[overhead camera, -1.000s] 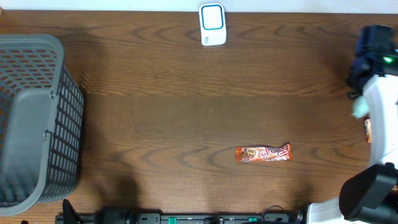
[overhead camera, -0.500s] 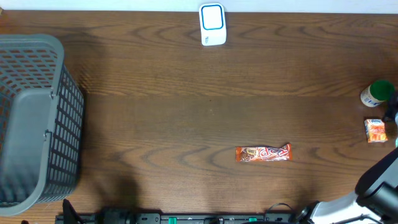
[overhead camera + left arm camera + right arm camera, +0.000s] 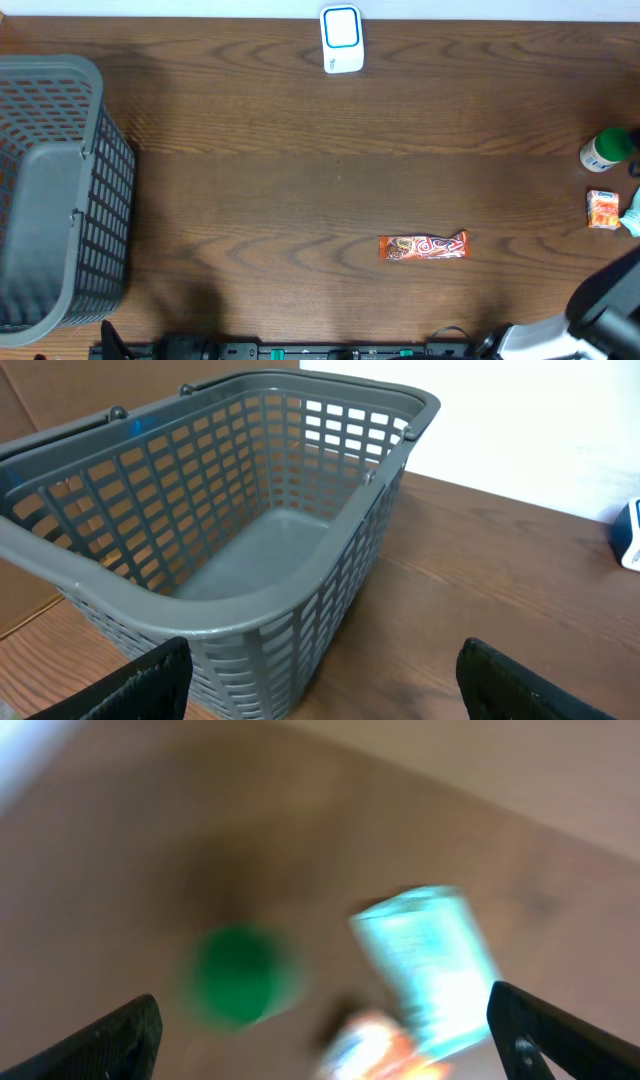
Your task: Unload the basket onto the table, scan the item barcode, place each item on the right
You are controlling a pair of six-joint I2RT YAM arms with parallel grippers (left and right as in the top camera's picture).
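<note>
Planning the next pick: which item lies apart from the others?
The long orange candy bar, alone near the middle of the table; the green-capped bottle, small orange packet and pale blue pack cluster at the right edge.

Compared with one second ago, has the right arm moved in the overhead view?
Yes. The right arm has drawn back toward the table's near right corner, away from the green-capped bottle, which it covered before.

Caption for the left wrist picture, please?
Grey basket on the wooden table, framed by the open left gripper.
</note>
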